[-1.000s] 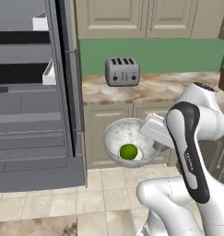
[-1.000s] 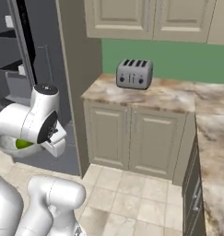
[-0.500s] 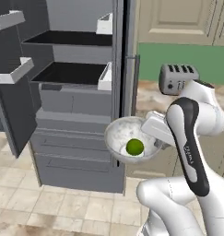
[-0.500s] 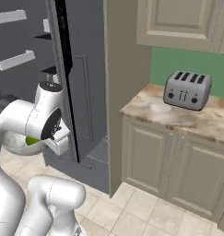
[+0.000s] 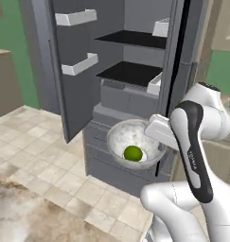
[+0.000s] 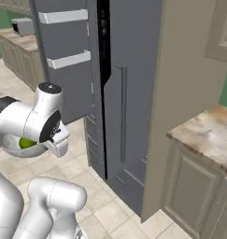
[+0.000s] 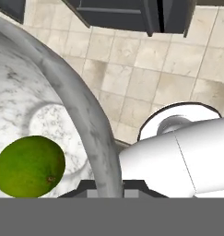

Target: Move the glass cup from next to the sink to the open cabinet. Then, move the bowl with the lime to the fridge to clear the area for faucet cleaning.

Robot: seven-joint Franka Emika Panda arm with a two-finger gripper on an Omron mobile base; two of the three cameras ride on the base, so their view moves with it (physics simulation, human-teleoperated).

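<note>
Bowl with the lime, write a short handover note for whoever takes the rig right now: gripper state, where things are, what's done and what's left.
Gripper: shut on the rim of the bowl, carrying it above the floor.
Lime: lying inside the bowl, on its bottom, loose.
Fridge: left door open, black shelves and white door bins in view; the bowl is held well short of it, below the shelves.
Done: bowl with lime picked up and brought towards the fridge.
Left: raise the bowl to a shelf, set it inside, release, then withdraw. Cup, open cabinet, sink and faucet cannot be checked from here.
</note>
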